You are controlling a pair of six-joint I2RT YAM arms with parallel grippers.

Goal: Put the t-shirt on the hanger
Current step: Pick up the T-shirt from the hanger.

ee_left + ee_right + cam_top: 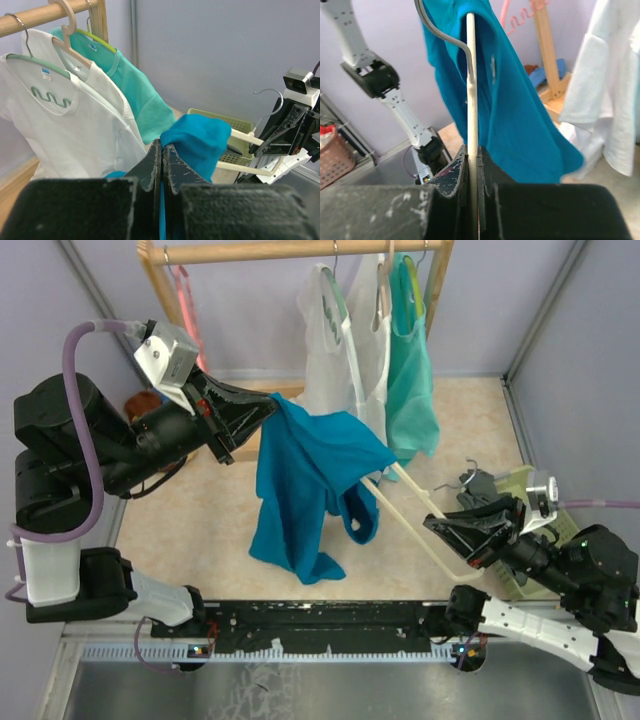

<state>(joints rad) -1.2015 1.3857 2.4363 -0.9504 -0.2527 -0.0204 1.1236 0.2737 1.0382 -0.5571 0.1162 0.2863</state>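
Firmly, left tool clamped on t-shirt; right tool clamped on hanger; label on white shirt unreadable

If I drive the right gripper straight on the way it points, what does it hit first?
Probably the t-shirt draped over the far end of the hanger held in the right gripper, though depth is unclear.

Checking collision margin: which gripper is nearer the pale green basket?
Right. The right gripper, shut on the hanger, sits just beside the basket; the left gripper, shut on the t-shirt, is far across the table.
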